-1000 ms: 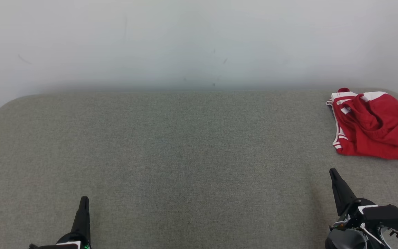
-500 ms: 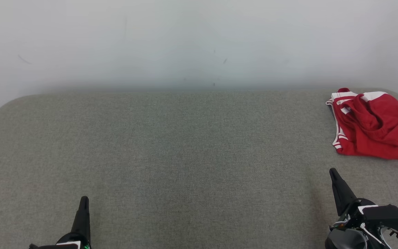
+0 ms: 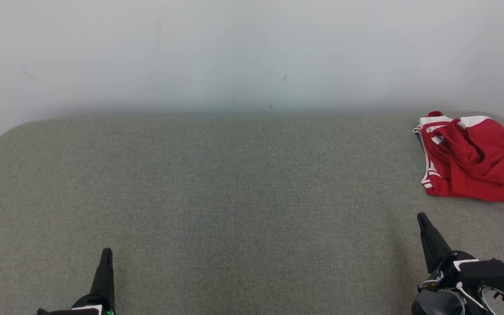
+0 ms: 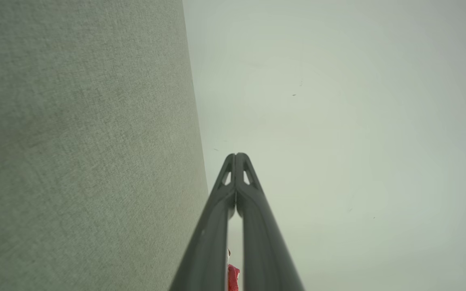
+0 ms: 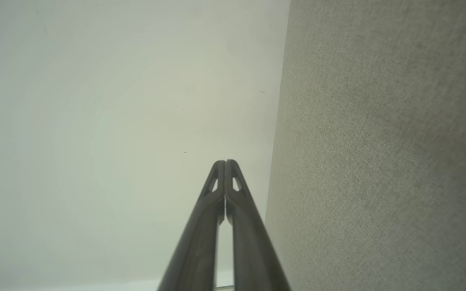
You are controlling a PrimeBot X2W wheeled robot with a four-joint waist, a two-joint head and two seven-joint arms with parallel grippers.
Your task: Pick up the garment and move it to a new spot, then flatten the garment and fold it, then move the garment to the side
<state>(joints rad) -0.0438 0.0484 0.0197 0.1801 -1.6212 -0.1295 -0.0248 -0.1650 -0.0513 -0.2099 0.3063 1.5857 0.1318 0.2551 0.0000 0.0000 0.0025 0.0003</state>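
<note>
With our left gripper (image 3: pixel 106 256) and right gripper (image 3: pixel 422 219) both clenched empty, the crumpled red garment (image 3: pixel 475 162) lies at the grey cushion's (image 3: pixel 234 197) far right corner, ahead of the right gripper, which we judge the nearer.

Before me: a grey woven-fabric surface (image 3: pixel 234 197) with rounded far corners, spanning the head view. Behind it I see a plain white wall (image 3: pixel 252 43), meeting its far edge and marked with a few small dark specks (image 3: pixel 285 77).
</note>
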